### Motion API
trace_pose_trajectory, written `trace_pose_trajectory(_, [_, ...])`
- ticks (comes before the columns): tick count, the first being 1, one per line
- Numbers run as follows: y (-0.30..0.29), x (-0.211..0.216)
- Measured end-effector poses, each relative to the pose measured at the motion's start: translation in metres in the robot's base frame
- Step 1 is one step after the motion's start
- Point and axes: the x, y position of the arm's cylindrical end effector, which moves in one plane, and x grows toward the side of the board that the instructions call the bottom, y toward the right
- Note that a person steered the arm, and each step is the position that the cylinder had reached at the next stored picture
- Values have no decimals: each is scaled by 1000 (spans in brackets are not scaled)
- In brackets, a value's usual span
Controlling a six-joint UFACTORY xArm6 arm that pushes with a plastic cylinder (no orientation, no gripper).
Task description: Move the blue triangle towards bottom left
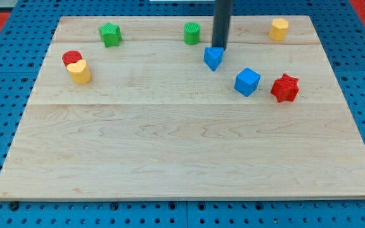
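Our rod carries no jaws to open or close; my tip (pixel 220 47) touches the blue triangle (pixel 213 57) on its top-right side, near the board's top edge, placed to push it bottom-left.

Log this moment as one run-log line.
tip: my tip at blue triangle's top-right edge | contact: cannot tell | blue cube: apart, lower right | push: pending

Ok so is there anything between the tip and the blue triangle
No. In the camera view my tip sits right at the blue triangle, on its upper-right edge, nothing between.
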Motion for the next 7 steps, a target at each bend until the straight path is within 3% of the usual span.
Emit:
trace_pose_trajectory(1, [-79,39])
trace_pose_trajectory(2, [-94,75])
trace_pose_trajectory(3, [-90,34])
trace_pose_trajectory(4, [-36,40])
trace_pose_trajectory(7, [-204,179])
